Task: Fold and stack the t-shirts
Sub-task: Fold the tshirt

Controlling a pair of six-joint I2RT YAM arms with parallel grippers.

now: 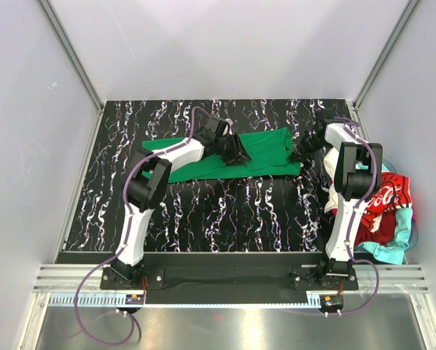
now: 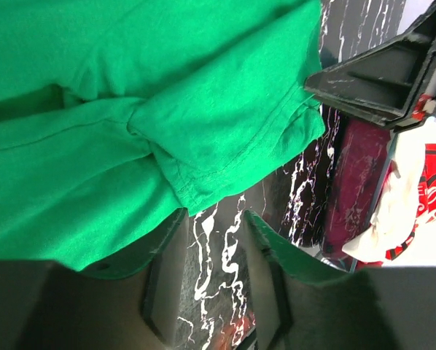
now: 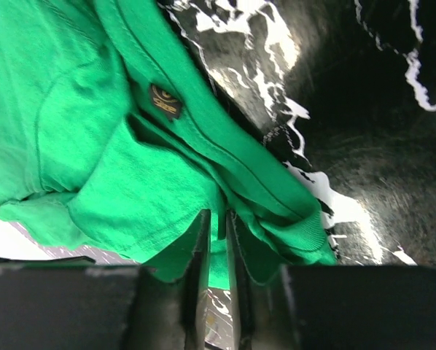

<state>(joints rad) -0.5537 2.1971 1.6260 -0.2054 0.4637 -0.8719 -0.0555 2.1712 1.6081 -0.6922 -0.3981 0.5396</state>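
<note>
The green t-shirt (image 1: 269, 149) lies stretched left to right across the far middle of the table (image 1: 225, 211), already narrowed into a band. One short sleeve (image 2: 225, 131) is bunched and sticks out at its right end. The right hand (image 3: 216, 226) is at that right edge with its fingers nearly together, pinching a fold of green cloth close to the collar label (image 3: 165, 100). The left hand (image 2: 214, 240) sits low over the middle of the shirt. Its fingers are parted and bare table shows between them, so it seems to grip nothing. The step looks like a crosswise fold. To do it well, the left hand should press down or take the edge at the intended crease, while the right carries its end low and flat toward the left. The loose sleeve should be tucked under first so it does not wrinkle. The red t-shirt (image 1: 389, 198) and turquoise t-shirt (image 1: 396, 240) wait in a heap at the near right, well apart.
</note>
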